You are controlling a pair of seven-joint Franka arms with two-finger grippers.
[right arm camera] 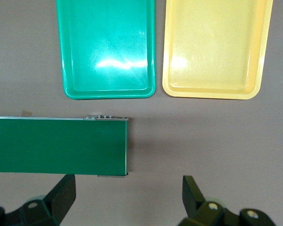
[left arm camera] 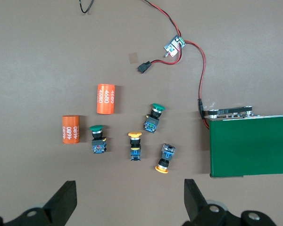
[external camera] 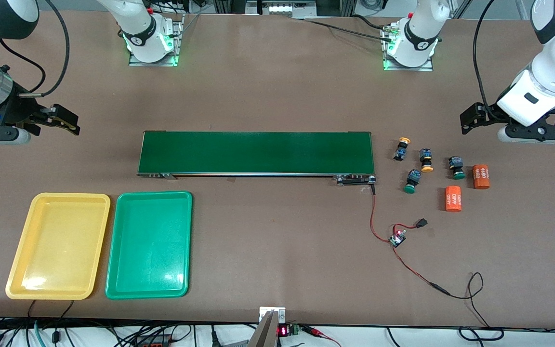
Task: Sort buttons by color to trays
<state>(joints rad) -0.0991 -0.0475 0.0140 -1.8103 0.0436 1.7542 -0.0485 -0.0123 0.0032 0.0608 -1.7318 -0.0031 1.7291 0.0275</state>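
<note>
Fingers of both grippers stand spread wide with nothing between them: the left gripper (left arm camera: 128, 200) hangs over the bare table at the left arm's end of the conveyor belt (external camera: 256, 153), the right gripper (right arm camera: 127, 197) over the table at its other end, the left waiting, the right moving slowly. Nearer the front camera than the belt, at the right arm's end, lie the yellow tray (external camera: 22, 270) and beside it the green tray (external camera: 181, 289), both bare. Just off the belt's left-arm end lie two orange cylinders (left arm camera: 105, 99) and, between them and the belt, the four buttons (left arm camera: 135, 147), all tipped on their sides, apart. They look light, rigid, and apt to roll on their round caps; the squarish blue-black body seems the surest place to pinch
</note>
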